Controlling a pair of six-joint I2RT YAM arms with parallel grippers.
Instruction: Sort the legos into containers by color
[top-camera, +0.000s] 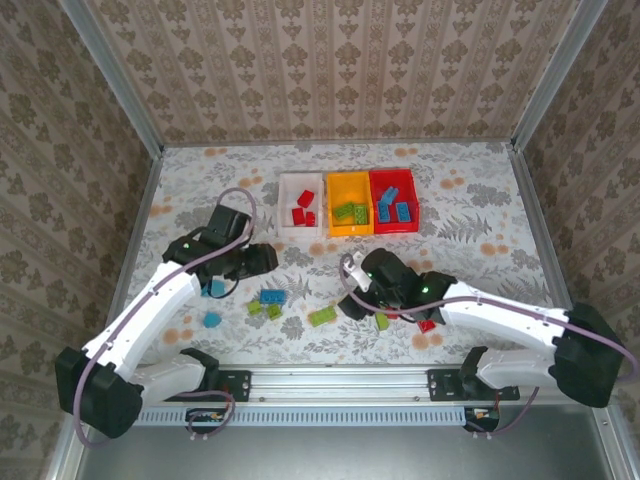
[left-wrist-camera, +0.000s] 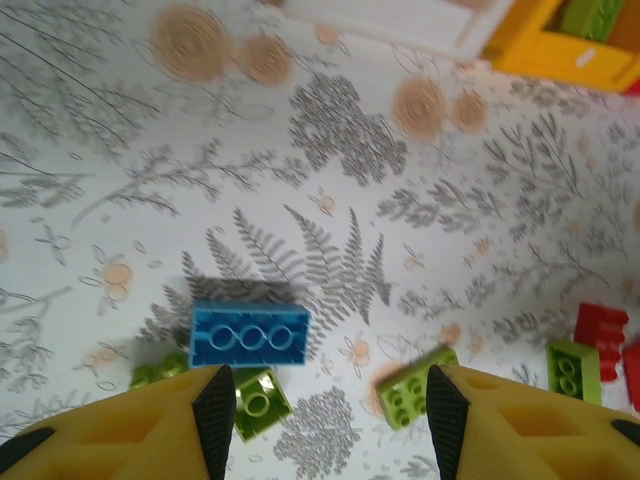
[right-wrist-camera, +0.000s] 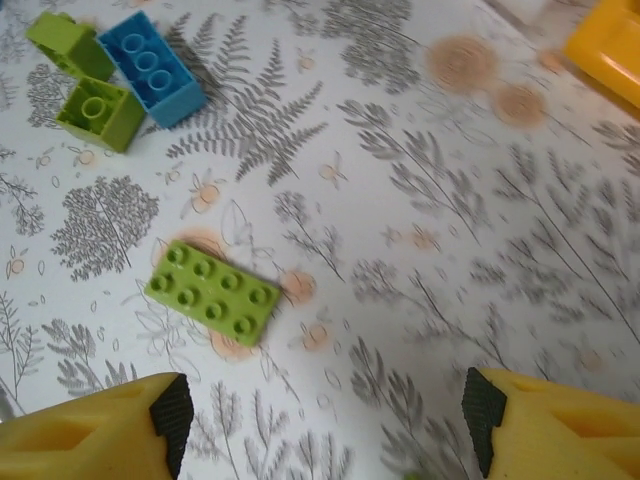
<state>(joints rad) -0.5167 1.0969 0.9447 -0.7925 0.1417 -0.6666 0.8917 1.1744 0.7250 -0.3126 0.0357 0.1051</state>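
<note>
Three bins stand in a row at the back: the white bin (top-camera: 288, 184) holds red legos, the yellow-orange bin (top-camera: 349, 181) lime ones, the red bin (top-camera: 395, 177) blue ones. Loose on the table lie a blue brick (top-camera: 271, 297) (left-wrist-camera: 250, 335) (right-wrist-camera: 152, 68), small lime bricks (top-camera: 274, 311) (left-wrist-camera: 260, 403) (right-wrist-camera: 100, 113), a long lime brick (top-camera: 322, 316) (left-wrist-camera: 415, 385) (right-wrist-camera: 213, 291), a red brick (top-camera: 427, 325) (left-wrist-camera: 600, 327) and two more blue ones (top-camera: 212, 320). My left gripper (top-camera: 262, 260) (left-wrist-camera: 327, 420) hangs open above the blue brick. My right gripper (top-camera: 350, 303) (right-wrist-camera: 320, 420) is open and holds nothing, right of the long lime brick.
Another lime brick (top-camera: 382, 321) (left-wrist-camera: 573, 370) lies by the right arm. Metal rails and patterned walls close the table at the left, right and back. Corners of the white bin (left-wrist-camera: 400, 20) and yellow-orange bin (left-wrist-camera: 570, 40) (right-wrist-camera: 610, 40) show in the wrist views.
</note>
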